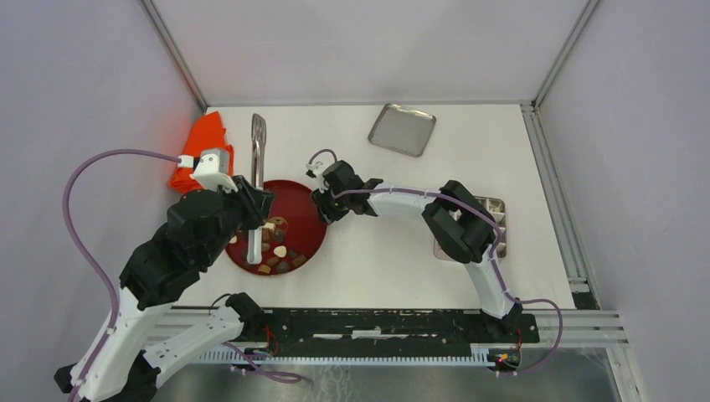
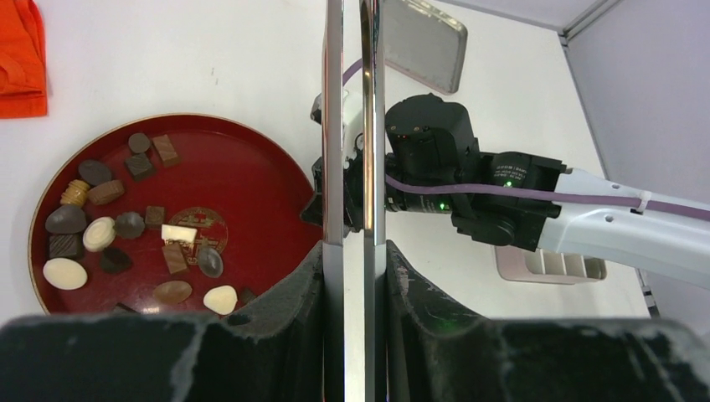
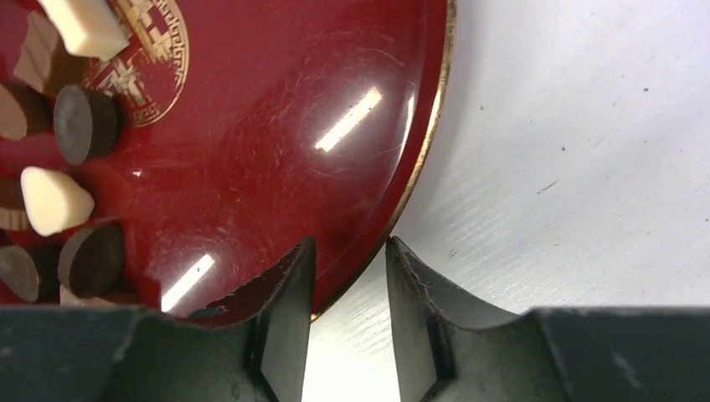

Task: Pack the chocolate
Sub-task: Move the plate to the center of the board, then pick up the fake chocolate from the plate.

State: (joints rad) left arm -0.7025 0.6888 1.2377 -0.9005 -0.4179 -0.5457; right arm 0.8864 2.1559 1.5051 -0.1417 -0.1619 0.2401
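Left gripper (image 2: 353, 276) is pinching tongs (image 2: 352, 126) running near-to-far over the red plate (image 3: 335, 100), chocolate (image 2: 99, 234) lying beside them; right gripper (image 3: 347, 318), jaws apart, is straddling the plate's right rim.

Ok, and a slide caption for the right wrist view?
Right wrist view: right gripper straddling the gold rim of the red plate, jaws apart, chocolate pieces clustered at the left.
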